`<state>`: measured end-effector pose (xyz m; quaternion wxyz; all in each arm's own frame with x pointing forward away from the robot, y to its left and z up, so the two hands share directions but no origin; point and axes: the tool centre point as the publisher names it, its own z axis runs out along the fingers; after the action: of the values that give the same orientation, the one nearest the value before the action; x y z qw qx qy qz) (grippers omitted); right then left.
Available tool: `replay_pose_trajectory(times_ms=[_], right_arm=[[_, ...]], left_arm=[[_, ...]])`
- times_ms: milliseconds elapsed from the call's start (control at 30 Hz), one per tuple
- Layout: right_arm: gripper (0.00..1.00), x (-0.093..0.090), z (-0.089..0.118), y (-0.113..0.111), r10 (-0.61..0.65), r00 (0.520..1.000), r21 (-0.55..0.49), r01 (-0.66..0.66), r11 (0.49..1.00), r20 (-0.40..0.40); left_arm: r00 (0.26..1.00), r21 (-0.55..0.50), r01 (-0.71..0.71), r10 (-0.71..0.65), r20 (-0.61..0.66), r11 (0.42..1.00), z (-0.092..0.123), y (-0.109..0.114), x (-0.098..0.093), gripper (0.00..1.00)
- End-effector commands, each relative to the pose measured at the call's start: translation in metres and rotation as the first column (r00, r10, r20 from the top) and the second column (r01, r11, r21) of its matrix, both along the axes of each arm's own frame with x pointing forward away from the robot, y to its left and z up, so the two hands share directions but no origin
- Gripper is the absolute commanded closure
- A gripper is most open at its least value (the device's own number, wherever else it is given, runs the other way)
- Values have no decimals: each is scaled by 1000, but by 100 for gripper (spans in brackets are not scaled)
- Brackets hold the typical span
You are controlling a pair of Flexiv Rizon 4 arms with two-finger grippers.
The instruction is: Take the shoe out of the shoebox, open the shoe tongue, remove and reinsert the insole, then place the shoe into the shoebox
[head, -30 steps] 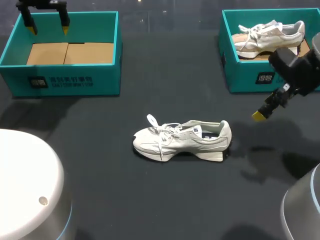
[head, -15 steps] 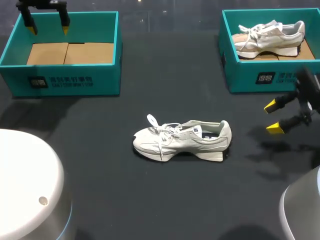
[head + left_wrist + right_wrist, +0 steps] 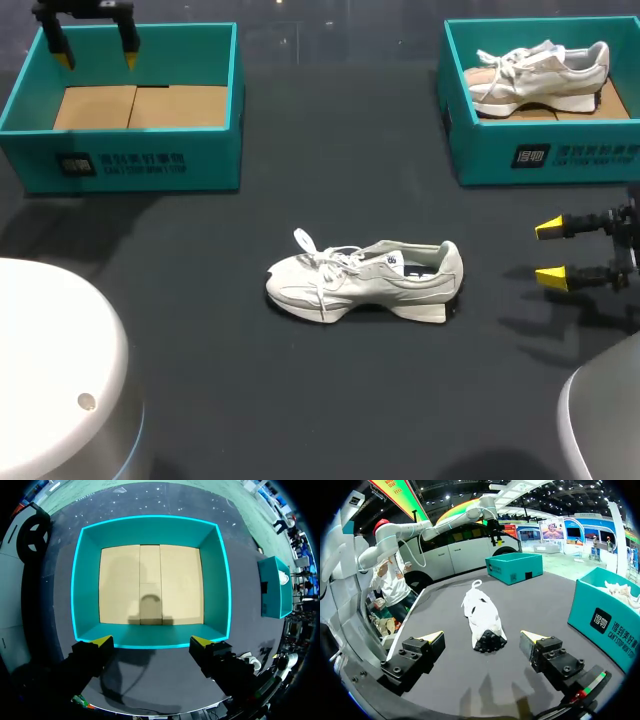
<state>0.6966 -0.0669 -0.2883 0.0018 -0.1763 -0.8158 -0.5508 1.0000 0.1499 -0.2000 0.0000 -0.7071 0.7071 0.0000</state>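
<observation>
A pale grey-white shoe [image 3: 365,279] lies on its sole in the middle of the black table, toe to the left, laces loose. My right gripper [image 3: 551,252] hangs open low at the right edge, its yellow tips pointing left at the shoe's heel from some distance. In the right wrist view the shoe [image 3: 482,618] lies ahead of the open right gripper [image 3: 482,637], heel nearest. My left gripper [image 3: 95,50] hangs open over the empty teal shoebox [image 3: 128,165] at the back left; the left wrist view looks straight down into that empty shoebox [image 3: 150,535] past the left gripper [image 3: 151,641].
A second teal shoebox [image 3: 520,150] at the back right holds another pale shoe [image 3: 540,75]; its wall [image 3: 605,625] stands beside the right gripper. White rounded robot bases fill the front left [image 3: 50,380] and front right [image 3: 605,420] corners.
My right arm has swung down and to the right, away from the right shoebox, and turned so that its open fingers point left at the shoe. The left arm and the shoe stayed put.
</observation>
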Motion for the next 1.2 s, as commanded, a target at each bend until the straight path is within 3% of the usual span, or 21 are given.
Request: replay_pose_trajectory(times_ms=[33, 333, 767, 1200], right_arm=[[0, -1, -9, 1, -29, 999, 62, 26, 998, 45], [0, 7, -44, 5, -14, 991, 26, 10, 1000, 132], [0, 7, -53, 6, -5, 986, -9, 7, 1000, 168], [0, 2, -65, 37, 54, 981, 6, -56, 998, 186]], left_arm=[[1000, 0, 0, 0, 0, 1000, 0, 0, 0, 0], [1000, 0, 0, 0, 0, 1000, 0, 0, 0, 0], [1000, 0, 0, 0, 0, 1000, 0, 0, 0, 0], [1000, 0, 0, 0, 0, 1000, 0, 0, 0, 0]])
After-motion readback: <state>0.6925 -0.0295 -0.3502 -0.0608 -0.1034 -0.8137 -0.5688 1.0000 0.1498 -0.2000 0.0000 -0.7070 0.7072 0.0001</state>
